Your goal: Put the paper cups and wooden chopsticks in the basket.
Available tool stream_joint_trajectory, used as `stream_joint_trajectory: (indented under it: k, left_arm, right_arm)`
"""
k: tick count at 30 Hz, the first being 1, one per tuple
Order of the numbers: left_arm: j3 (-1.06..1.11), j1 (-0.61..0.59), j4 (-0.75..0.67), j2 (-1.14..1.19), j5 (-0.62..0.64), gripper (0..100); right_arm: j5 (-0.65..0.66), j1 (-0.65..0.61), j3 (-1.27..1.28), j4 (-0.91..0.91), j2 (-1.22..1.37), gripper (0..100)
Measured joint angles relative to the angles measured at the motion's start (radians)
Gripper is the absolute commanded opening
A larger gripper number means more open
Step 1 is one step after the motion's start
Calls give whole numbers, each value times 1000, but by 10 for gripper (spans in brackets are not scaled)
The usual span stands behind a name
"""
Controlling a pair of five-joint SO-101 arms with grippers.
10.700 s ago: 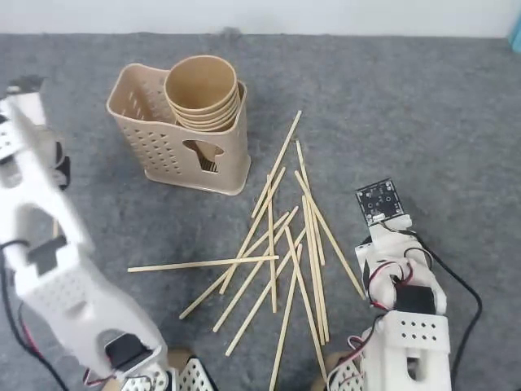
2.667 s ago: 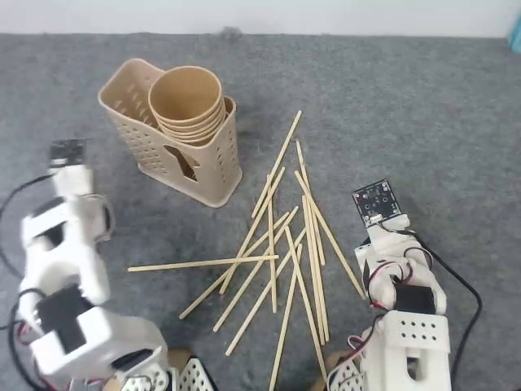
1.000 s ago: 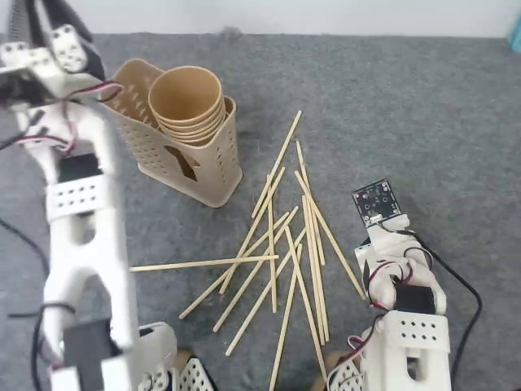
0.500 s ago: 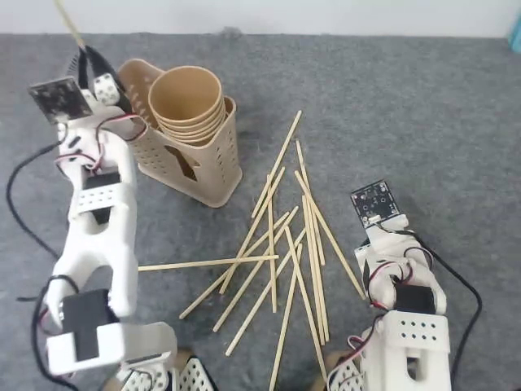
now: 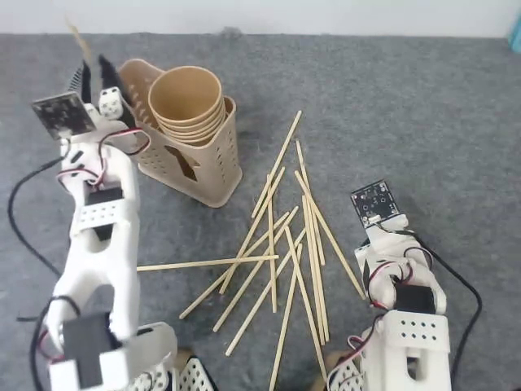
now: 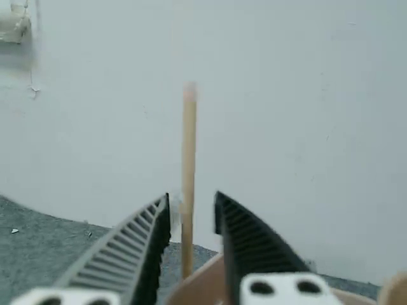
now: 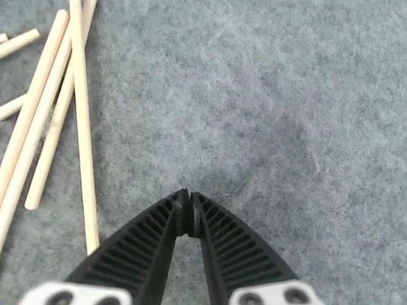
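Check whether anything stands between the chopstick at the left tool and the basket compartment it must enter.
Nothing visible does. The chopstick stands upright between the open fingers of the left tool, its lower end behind the rim of the basket. The paper cups sit in the other compartment, beside its path.

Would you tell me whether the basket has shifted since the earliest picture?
Yes: the basket has slid slightly left, away from the loose chopsticks, and turned a little.
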Motion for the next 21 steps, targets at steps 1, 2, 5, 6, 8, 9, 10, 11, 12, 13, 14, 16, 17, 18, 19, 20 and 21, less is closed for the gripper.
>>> stream_joint_trajectory:
  k: [1,2,5,6,8,9,10,11,12,13,14,16,17,18,19,20,21]
  left_arm:
    - [15,0,0,-20,0,303]
    - [32,0,0,-37,0,294]
    - [46,-6,60,-112,0,239]
    - [46,-11,92,-147,0,213]
    - [46,-29,161,-222,0,155]
    - [43,-40,201,-264,0,125]
    - [32,-49,250,-307,0,94]
    - [14,-60,302,-345,0,65]
    - [-14,-74,365,-382,0,36]
    - [-51,-89,436,-417,0,14]
    - [-94,-107,508,-443,0,9]
    - [-198,-143,664,-470,0,13]
    - [-253,-158,743,-471,5,13]
    - [-307,-172,819,-470,5,13]
    - [-362,-183,890,-460,5,13]
    - [-413,-195,954,-445,5,13]
    - [-462,-207,1010,-422,3,13]
  right_arm:
    - [0,0,0,0,3,8]
    - [0,0,0,0,5,8]
    - [0,0,0,0,6,8]
    - [0,0,0,0,6,8]
    - [0,0,0,0,6,8]
    - [0,0,0,0,6,8]
    - [0,0,0,0,6,8]
    - [0,0,0,0,6,8]
    - [0,0,0,0,6,8]
    - [0,0,0,0,6,8]
    - [0,0,0,0,6,8]
    - [0,0,0,0,6,8]
    - [0,0,0,0,6,8]
    - [0,0,0,0,6,8]
    - [0,0,0,0,6,8]
    - [0,0,0,0,6,8]
    - [0,0,0,0,6,8]
